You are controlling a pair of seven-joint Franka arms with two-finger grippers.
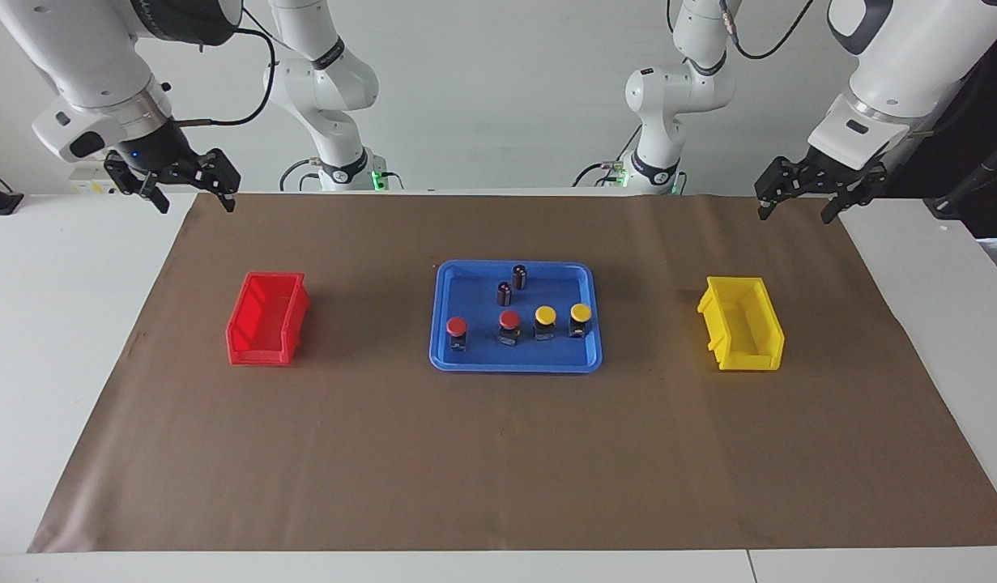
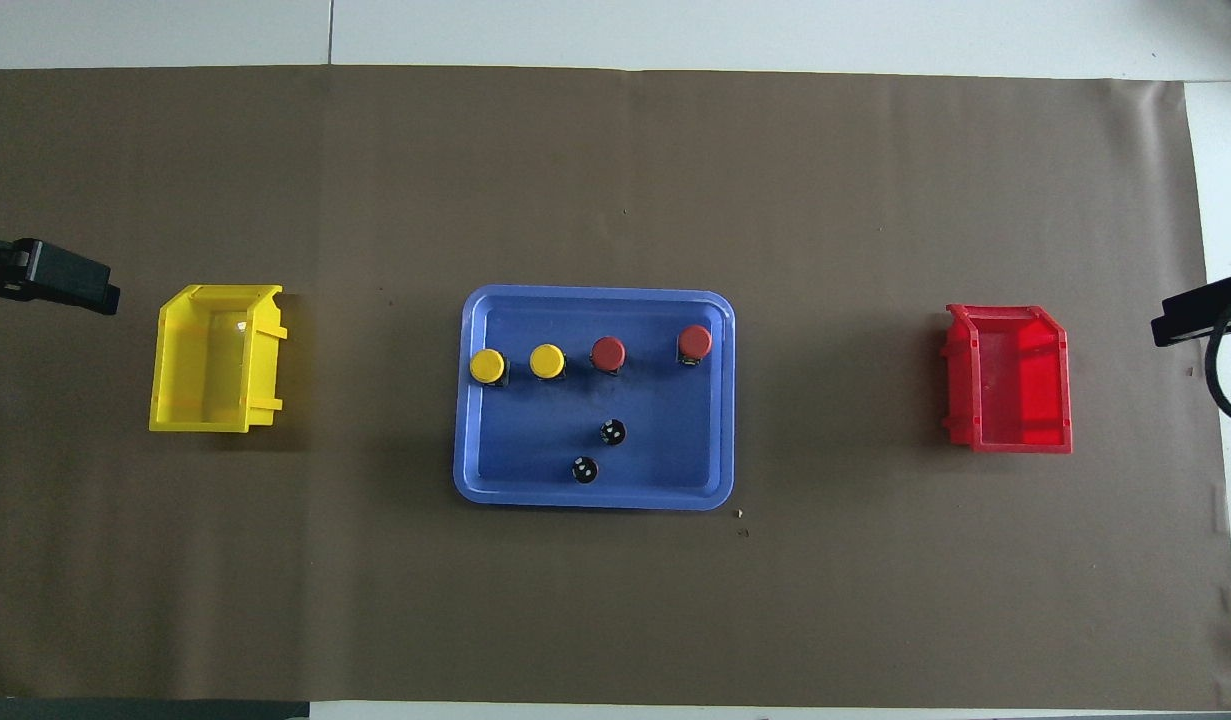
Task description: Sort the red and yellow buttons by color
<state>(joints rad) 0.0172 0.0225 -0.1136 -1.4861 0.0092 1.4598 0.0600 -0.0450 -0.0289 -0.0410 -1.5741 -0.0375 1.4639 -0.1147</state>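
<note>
- Black-fingered and spread apart, the left gripper (image 1: pixel 798 198) hangs in the air over the brown paper's edge at its own end of the table, grasping nothing.
- Its counterpart, the right gripper (image 1: pixel 189 185), hangs over the paper's edge at the other end, its fingers likewise parted and bare; both arms wait.
- Below the left gripper's end sits a yellow bin (image 1: pixel 742 323), with nothing seen inside it; a red bin (image 1: pixel 267 318) sits toward the right arm's end, and no button shows in it either.
- Between the bins lies a blue tray (image 1: pixel 449 356) carrying all four buttons in a row along the side farther from the robots.
- The two yellow buttons (image 1: pixel 545 316) stand side by side toward the left arm's end of the row; the two red buttons (image 1: pixel 509 320) stand toward the right arm's end, the outer one a little apart from its mate.
- Two dark cylinders (image 1: pixel 520 276) with pale-specked black tops stand in the tray nearer to the robots, close together and apart from the row.
- Sorting appears not yet begun: no cap has left the tray.
- The opening move likely calls for either gripper to descend on the outermost button on its own side, closing on the boxy black base or cap without nudging its neighbour, then carrying it to the bin of matching colour.
</note>
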